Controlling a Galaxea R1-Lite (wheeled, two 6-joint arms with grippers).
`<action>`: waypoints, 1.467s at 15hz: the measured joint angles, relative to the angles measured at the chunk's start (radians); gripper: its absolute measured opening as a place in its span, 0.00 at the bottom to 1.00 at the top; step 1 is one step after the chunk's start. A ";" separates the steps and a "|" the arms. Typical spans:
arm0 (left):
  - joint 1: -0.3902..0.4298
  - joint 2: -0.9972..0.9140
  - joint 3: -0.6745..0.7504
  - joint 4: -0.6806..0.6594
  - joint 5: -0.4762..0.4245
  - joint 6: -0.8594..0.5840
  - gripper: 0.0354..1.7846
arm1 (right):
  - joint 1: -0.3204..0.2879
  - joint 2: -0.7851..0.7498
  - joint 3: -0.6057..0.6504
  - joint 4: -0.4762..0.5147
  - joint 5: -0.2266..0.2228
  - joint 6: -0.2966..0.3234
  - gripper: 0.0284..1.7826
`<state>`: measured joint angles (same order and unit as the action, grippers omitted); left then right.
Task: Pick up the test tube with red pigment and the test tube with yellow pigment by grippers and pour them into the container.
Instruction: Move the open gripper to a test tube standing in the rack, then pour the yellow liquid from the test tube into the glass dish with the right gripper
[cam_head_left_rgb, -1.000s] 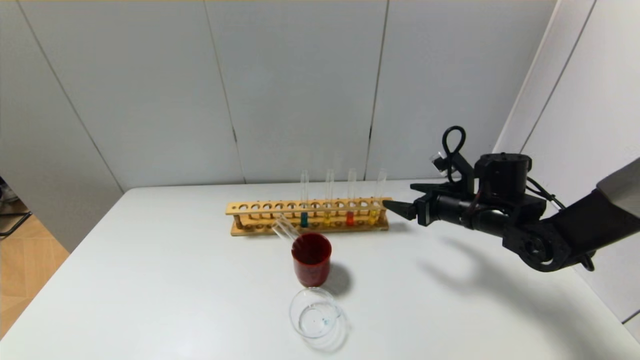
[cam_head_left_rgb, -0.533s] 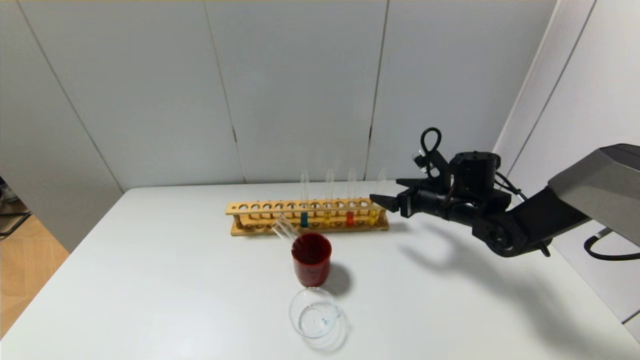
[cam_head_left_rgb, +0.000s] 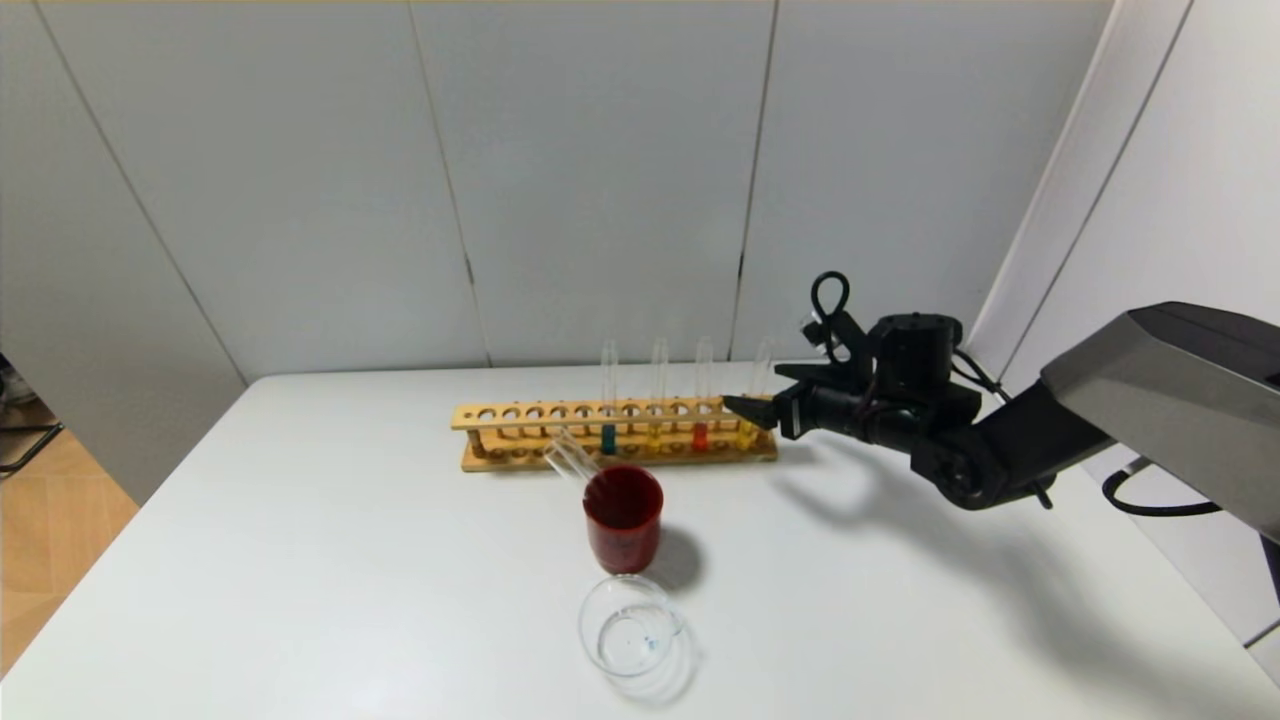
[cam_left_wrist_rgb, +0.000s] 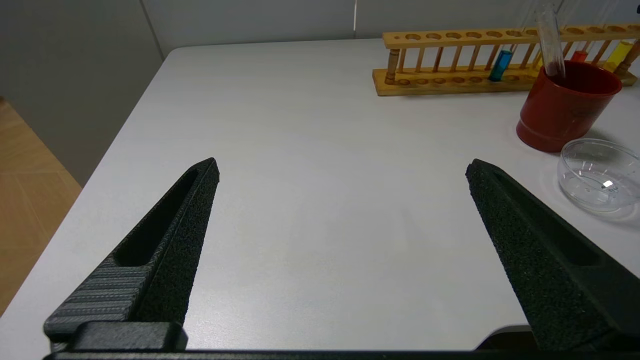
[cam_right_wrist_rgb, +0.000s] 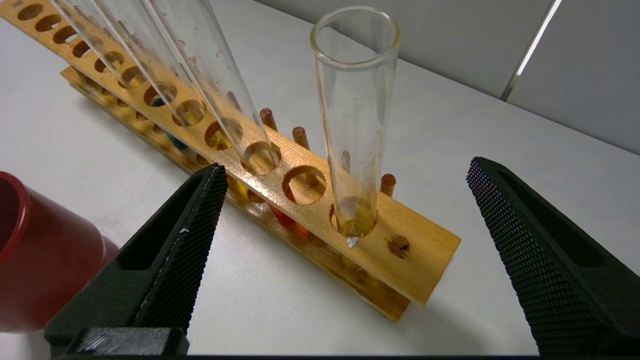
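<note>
Right hand (cam_right_wrist_rgb: 345, 175) wide open, straddling the end yellow tube (cam_right_wrist_rgb: 356, 125). Thin, slick, light glass: you'll want the bare shaft above the rack (cam_right_wrist_rgb: 400, 260), gently.

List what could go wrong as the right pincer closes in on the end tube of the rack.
1. The open right pincer approaches the yellow tube at the end of the wooden rack. A closing finger could knock the neighbouring red tube.
2. Pulling sideways rather than straight up may tip the light rack.
3. The glass dish sits close in front of the red cup; a pour could hit the cup.
</note>
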<state>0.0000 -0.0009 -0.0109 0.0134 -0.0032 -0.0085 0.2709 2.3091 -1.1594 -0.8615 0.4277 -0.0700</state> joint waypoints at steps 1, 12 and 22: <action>0.000 0.000 0.000 0.000 0.000 0.000 0.98 | 0.000 0.008 -0.011 0.001 0.000 0.000 0.98; 0.000 0.000 0.000 0.000 0.000 0.000 0.98 | 0.024 0.056 -0.087 0.023 -0.005 -0.005 0.32; 0.000 0.000 0.000 0.000 0.000 0.000 0.98 | 0.011 0.043 -0.106 0.021 -0.005 0.004 0.18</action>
<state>0.0000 -0.0009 -0.0104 0.0134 -0.0028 -0.0085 0.2823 2.3523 -1.2655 -0.8404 0.4228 -0.0657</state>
